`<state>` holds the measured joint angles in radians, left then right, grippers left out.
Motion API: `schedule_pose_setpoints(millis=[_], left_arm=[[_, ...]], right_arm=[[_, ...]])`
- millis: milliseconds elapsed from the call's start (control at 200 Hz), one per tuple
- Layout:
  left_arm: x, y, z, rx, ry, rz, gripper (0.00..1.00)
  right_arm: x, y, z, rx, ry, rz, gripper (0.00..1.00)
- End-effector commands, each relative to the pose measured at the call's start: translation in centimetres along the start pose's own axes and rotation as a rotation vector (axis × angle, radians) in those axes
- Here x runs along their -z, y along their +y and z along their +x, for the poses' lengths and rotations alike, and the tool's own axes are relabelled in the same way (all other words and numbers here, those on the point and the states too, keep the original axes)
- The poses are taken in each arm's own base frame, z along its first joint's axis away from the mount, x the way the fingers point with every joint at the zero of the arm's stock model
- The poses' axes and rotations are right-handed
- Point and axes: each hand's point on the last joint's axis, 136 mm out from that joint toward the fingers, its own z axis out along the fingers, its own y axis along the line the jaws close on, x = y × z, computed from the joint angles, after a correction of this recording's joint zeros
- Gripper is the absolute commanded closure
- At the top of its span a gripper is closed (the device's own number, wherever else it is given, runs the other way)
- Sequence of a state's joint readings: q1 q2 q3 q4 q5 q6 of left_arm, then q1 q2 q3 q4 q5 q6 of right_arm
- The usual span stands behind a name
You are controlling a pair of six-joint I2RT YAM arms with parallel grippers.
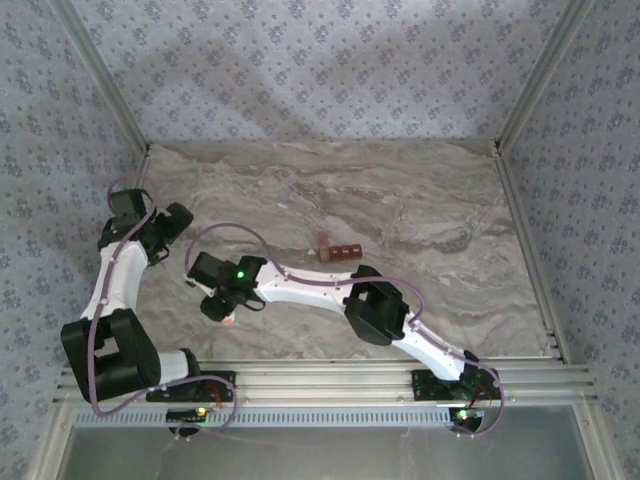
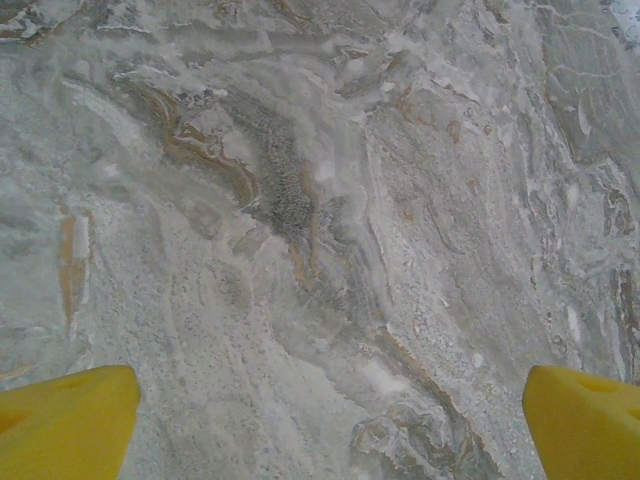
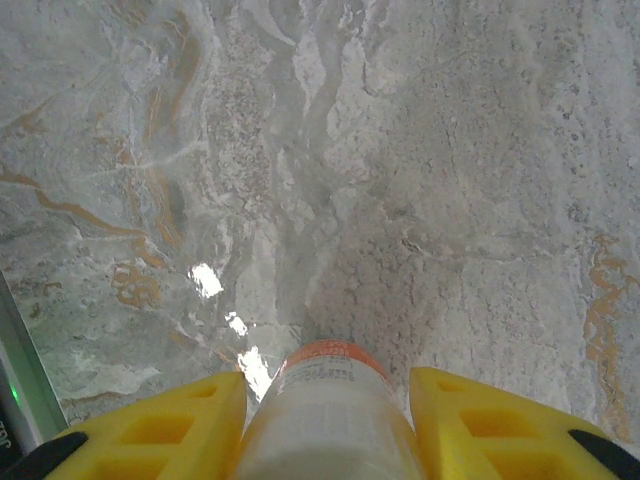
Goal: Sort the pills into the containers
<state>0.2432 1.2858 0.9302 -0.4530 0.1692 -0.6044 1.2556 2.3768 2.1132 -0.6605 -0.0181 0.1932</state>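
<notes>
A small white bottle (image 3: 326, 425) with an orange-red band stands between the yellow fingers of my right gripper (image 3: 327, 388), which press on both its sides. From above, that gripper (image 1: 228, 316) is low over the table's front left, with a bit of orange showing under it. The containers (image 1: 341, 250), a short dark red-brown strip of small compartments, lie on the marble behind the right arm. My left gripper (image 1: 184, 222) hovers at the far left, and its fingers (image 2: 70, 425) stand wide open over bare marble (image 2: 320, 250). The pills are out of view.
Patterned walls with metal corner posts (image 1: 525, 100) close the table in on three sides. A ribbed metal rail (image 1: 330, 375) runs along the near edge by the arm bases. The right arm's forearm (image 1: 310, 280) stretches across the front middle.
</notes>
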Motion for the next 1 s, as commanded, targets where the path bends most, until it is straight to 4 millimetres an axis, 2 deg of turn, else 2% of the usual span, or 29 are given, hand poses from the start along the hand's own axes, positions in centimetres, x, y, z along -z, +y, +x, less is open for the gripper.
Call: schedule_pose_setpoints(millis=[0,190,350,420,435,490,730,994], left_arm=[[-0.1,-0.4,-0.2,0.014,-0.007,0.038,0.02],[-0.2,-1.9,0.0,0.021,0.001,0.129,0.02],[-0.5,-3.8,0.4,-0.014,0.018,0.186,0.02],[-0.7,-5.0,0.9,-0.063,0.022,0.198,0.02],[-0.7,-5.4,1.1,-0.074,0.022,0.202,0.02],[-0.8,-6.5,1.6,-0.116,0.023,0.216,0.02],[-2.4,-12.0,5.1,-0.257,0.086,0.302,0.02],[-5.1,-17.9,11.6,-0.454,0.213,0.368,0.02]], right_arm=[[1.7,0.1,0.2,0.008,0.002,0.0,0.64],[4.6,-2.6,-0.5,-0.031,-0.049,0.046,0.65],[7.0,-6.9,0.1,-0.1,-0.071,0.09,0.65],[8.1,-9.1,0.8,-0.135,-0.069,0.116,0.65],[8.5,-9.5,0.3,-0.142,-0.095,0.117,0.65],[9.5,-11.2,0.6,-0.172,-0.107,0.132,0.65],[15.8,-19.2,2.4,-0.319,-0.183,0.209,0.65],[22.4,-27.5,6.7,-0.513,-0.263,0.278,0.65]])
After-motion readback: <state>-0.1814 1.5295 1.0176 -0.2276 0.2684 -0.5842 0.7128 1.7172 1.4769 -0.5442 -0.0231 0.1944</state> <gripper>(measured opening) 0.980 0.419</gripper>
